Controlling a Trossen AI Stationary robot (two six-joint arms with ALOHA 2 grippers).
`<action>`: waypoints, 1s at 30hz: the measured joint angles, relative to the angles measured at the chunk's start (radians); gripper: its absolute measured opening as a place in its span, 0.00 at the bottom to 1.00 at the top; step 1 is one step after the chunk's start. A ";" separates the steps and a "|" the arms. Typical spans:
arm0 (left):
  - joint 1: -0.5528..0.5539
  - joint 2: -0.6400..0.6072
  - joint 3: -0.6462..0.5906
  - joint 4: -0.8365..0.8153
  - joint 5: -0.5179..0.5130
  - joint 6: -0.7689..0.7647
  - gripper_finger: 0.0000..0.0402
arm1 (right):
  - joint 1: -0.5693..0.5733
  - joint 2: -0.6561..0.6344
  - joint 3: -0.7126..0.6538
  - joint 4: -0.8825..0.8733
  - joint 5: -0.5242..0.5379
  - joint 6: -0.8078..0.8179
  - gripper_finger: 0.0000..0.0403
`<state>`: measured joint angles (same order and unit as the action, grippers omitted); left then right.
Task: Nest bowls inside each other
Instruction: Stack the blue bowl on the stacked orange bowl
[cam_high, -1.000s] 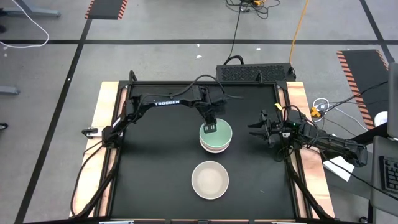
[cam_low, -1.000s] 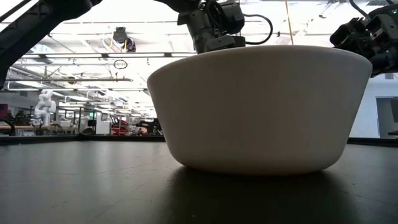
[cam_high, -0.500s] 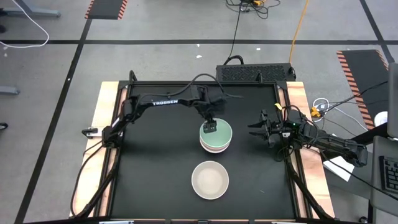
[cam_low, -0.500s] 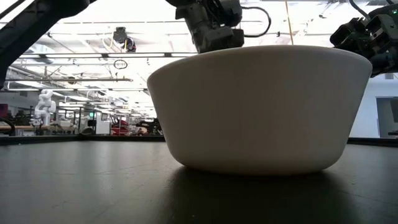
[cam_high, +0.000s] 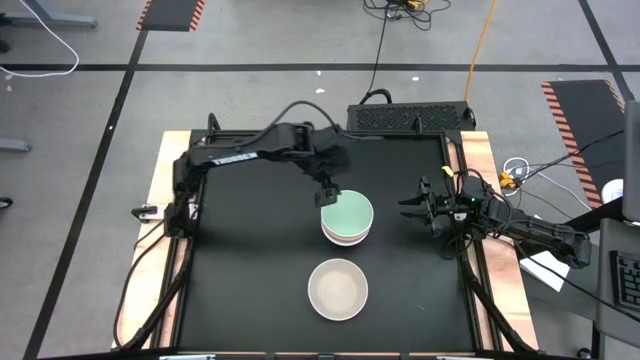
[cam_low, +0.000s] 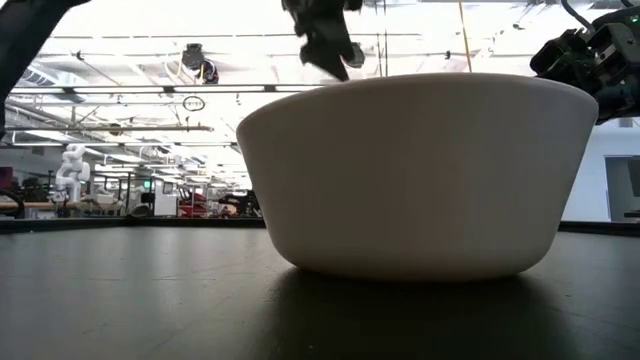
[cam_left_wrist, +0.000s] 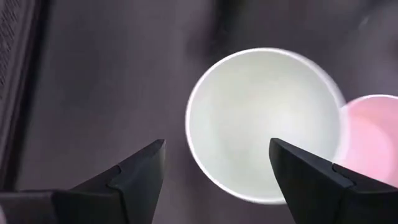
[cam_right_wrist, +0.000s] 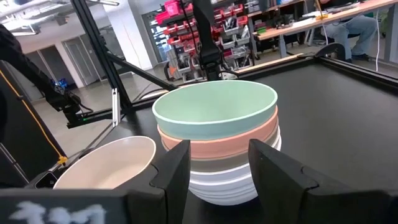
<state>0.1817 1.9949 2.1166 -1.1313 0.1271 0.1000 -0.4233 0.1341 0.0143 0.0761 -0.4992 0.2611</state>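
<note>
The cream bowl (cam_high: 338, 288) sits alone near the stack (cam_high: 347, 221) (mint on top) — rigid, slick, probably light, so pinch its rim; left gripper (cam_high: 328, 197) and right gripper (cam_high: 412, 208) stand spread, empty

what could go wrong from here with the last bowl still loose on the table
1. The stack looks uneven: the mint green bowl sits slightly off the salmon-orange bowl, so dropping another in may tip it.
2. The cream-beige bowl lies apart, near the table's front; a grip on its smooth rim could slip.
3. The right end effector hangs open close beside the stack, while the open left end effector hovers at its rim; either may bump it.
</note>
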 joint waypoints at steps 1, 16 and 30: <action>-0.006 -0.020 0.000 -0.009 -0.002 0.003 0.71 | 0.000 0.000 0.000 0.000 0.000 0.000 0.39; -0.129 -0.247 0.000 -0.081 -0.120 0.047 0.59 | 0.000 0.008 0.000 0.000 0.005 0.016 0.39; -0.131 -0.506 -0.439 0.499 0.057 0.079 0.56 | 0.000 0.008 0.000 0.001 0.031 0.042 0.39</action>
<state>0.0509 1.4887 1.6778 -0.6327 0.1841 0.1794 -0.4235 0.1421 0.0143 0.0776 -0.4686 0.3027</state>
